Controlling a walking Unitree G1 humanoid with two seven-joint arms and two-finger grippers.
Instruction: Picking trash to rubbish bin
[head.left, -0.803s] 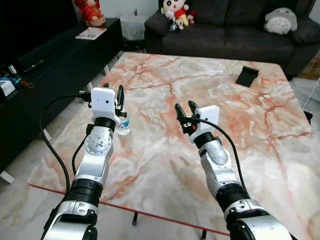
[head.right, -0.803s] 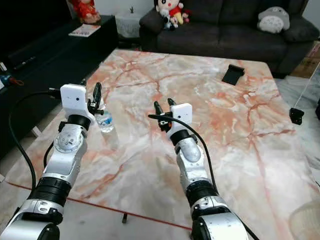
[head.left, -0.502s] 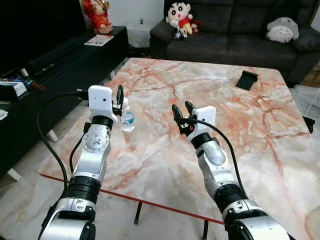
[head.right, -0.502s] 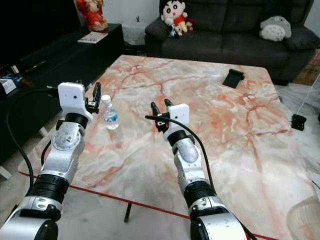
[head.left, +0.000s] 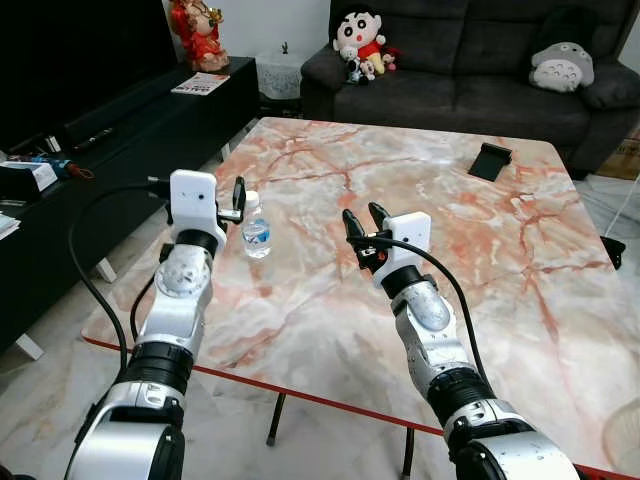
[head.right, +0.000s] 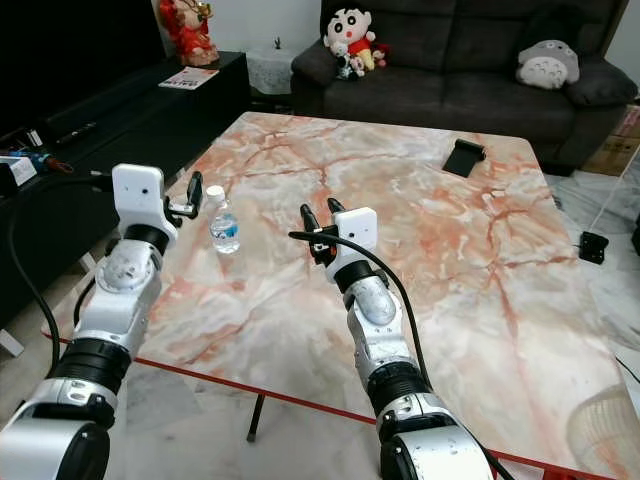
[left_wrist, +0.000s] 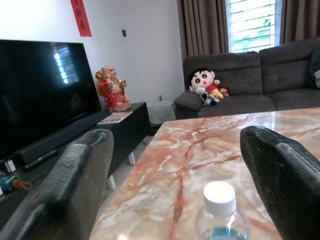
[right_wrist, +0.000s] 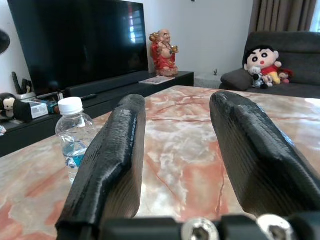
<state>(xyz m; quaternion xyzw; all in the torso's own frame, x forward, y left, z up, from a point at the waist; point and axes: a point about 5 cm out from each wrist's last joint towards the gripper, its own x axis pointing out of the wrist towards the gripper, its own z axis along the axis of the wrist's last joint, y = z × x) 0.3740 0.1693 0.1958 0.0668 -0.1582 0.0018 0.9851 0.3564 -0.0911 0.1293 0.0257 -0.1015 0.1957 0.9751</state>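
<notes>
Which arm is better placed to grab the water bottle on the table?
Left. The left gripper is open right beside the water bottle, which sits nearer the right finger in the wrist view. The right gripper hovers farther off.

Orange-veined marble table (head.left: 480, 250), clear white-capped blue-labelled bottle (head.left: 256, 226), black pincer fingers (right_wrist: 112, 160).

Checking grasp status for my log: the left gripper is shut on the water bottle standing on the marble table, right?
Not quite. The left gripper is open and holds nothing; the water bottle stands free on the marble table just ahead of its fingers. The left wrist view shows the bottle's cap between the spread fingers.
</notes>
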